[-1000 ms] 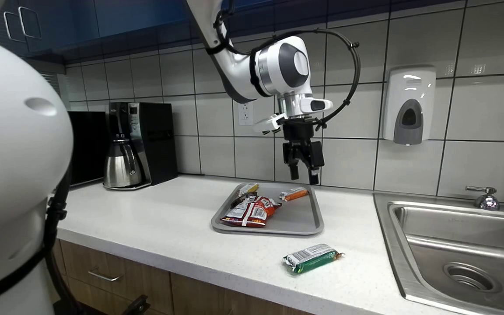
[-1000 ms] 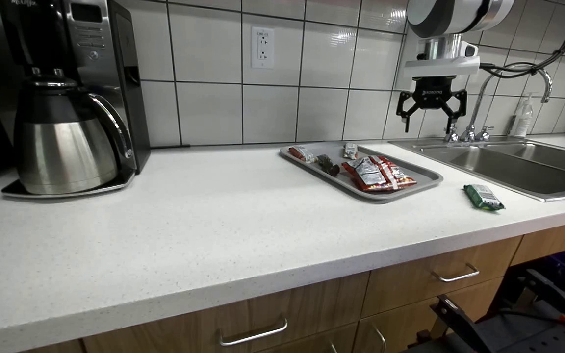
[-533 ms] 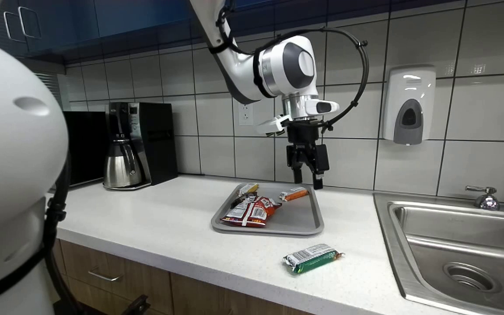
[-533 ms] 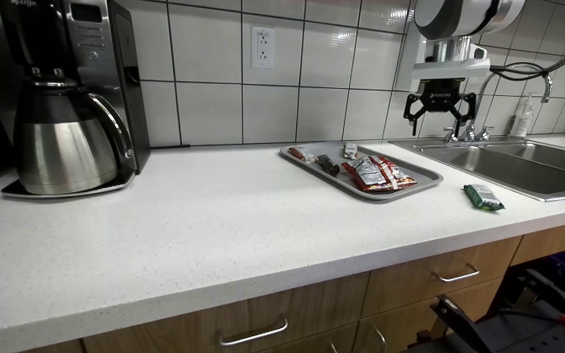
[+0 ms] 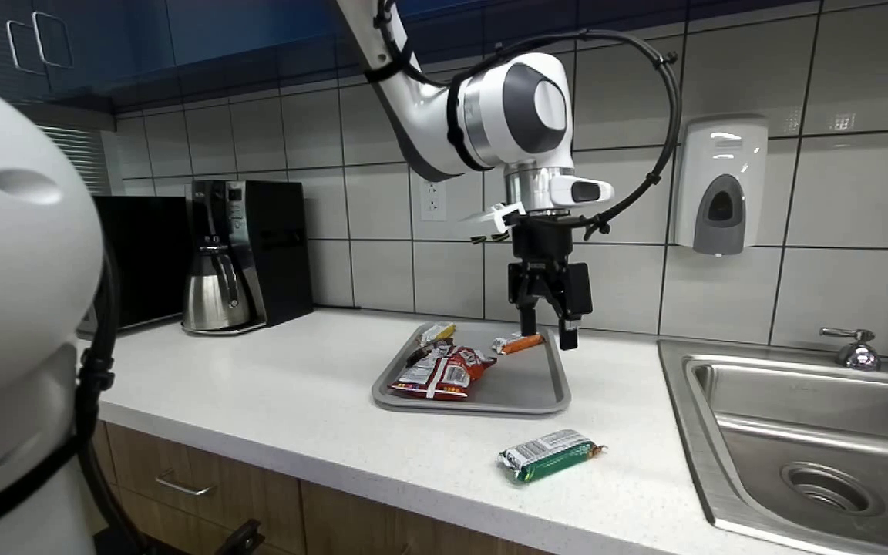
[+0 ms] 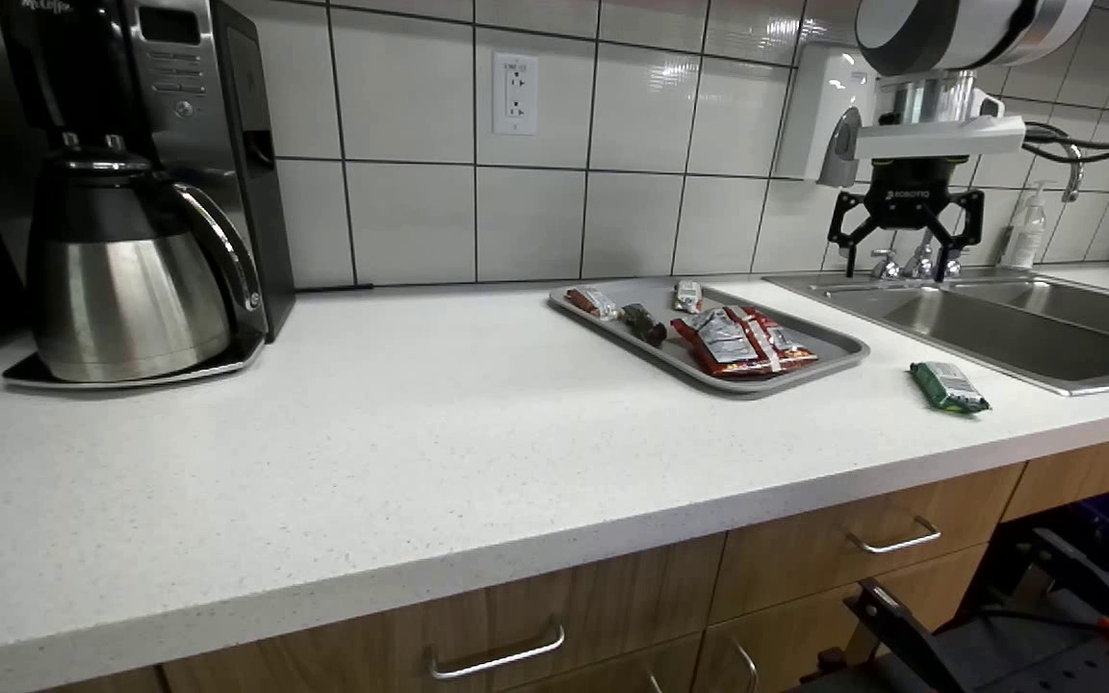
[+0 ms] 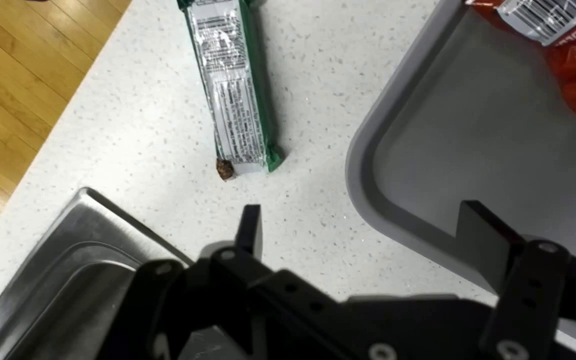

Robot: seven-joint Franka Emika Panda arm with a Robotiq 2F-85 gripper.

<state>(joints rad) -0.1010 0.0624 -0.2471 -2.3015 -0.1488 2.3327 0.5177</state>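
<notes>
My gripper [image 5: 548, 330] is open and empty. It hangs above the counter beside the grey tray [image 5: 525, 381]; it also shows in an exterior view [image 6: 896, 268]. In the wrist view its fingers [image 7: 360, 215] are wide apart, one over the tray [image 7: 448, 130], one over bare counter. A green and white wrapped bar [image 7: 230, 95] lies on the counter in front of the fingers, also seen in both exterior views [image 5: 550, 456] [image 6: 947, 387]. On the tray lie a red snack bag [image 5: 448, 374] [image 6: 745, 339], an orange bar [image 5: 523, 343], a yellow wrapper [image 5: 438, 333] and a dark packet [image 6: 644, 324].
A steel sink [image 5: 691, 439] with a faucet [image 6: 940, 192] lies beside the tray. A soap dispenser [image 5: 724, 185] hangs on the tiled wall. A coffee maker [image 5: 274, 247] with a steel carafe [image 6: 131, 298] stands at the other end of the counter [image 6: 372, 462].
My gripper has moved toward the sink side and lower, staying open. The bar, the tray and the things on it have not moved.
</notes>
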